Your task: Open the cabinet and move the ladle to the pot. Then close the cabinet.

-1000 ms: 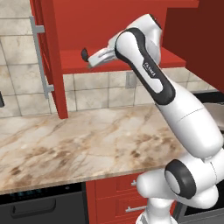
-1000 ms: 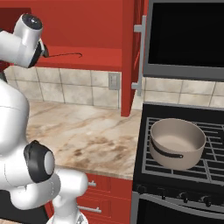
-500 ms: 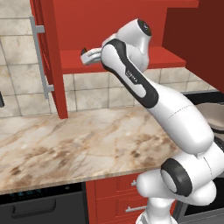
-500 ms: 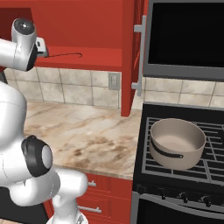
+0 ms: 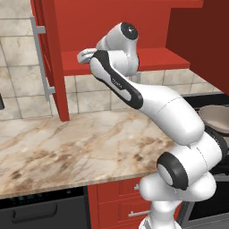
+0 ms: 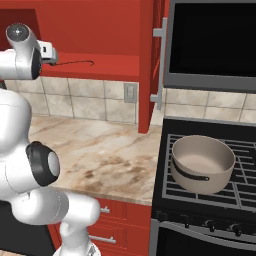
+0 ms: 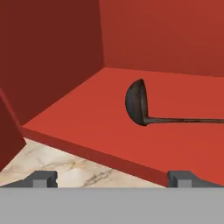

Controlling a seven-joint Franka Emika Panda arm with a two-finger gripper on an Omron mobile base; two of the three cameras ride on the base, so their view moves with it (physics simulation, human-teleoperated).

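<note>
Now my end effector (image 7: pixel 112 178) is wide apart and holds nothing. From my hand, the ladle (image 7: pixel 142 105) lies on the cabinet (image 7: pixel 113 118) shelf at about 2 o'clock, its handle stretching toward 3 o'clock.

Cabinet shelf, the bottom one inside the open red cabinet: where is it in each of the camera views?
Left base view: cabinet shelf upper middle to right, behind the arm.
Right base view: upper left, a red ledge above the tiled wall.
Hand view: across the middle, with the ladle lying on it.
Shared landmark: the marble counter below the shelf.
</note>
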